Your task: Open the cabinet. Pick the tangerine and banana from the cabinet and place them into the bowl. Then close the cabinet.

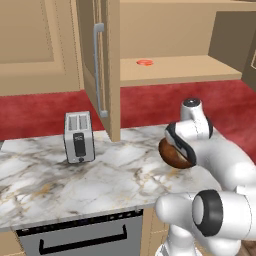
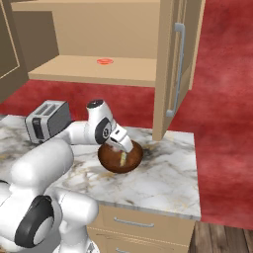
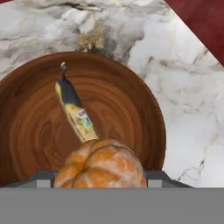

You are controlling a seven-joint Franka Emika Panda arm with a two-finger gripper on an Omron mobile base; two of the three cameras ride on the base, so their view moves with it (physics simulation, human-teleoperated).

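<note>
The cabinet (image 1: 111, 65) (image 2: 165, 74) stands open, its doors swung out. On the marble counter sits the dark reddish-brown bowl (image 1: 170, 156) (image 2: 106, 163) (image 3: 146, 109), with the banana (image 3: 76, 114) (image 2: 122, 158) lying inside it. In the hand view the tangerine (image 3: 103, 165), orange and ribbed, sits between my fingertips just above the bowl's near rim. My gripper (image 2: 122, 144) (image 3: 101, 179) hangs over the bowl and is shut on the tangerine.
A small flat red thing (image 1: 145, 62) (image 2: 105, 62) lies on the cabinet's lower shelf. A silver toaster (image 1: 79, 137) (image 2: 47, 121) stands on the counter left of the bowl. The open door with its silver bar handle (image 1: 99, 70) (image 2: 177, 69) juts out over the counter.
</note>
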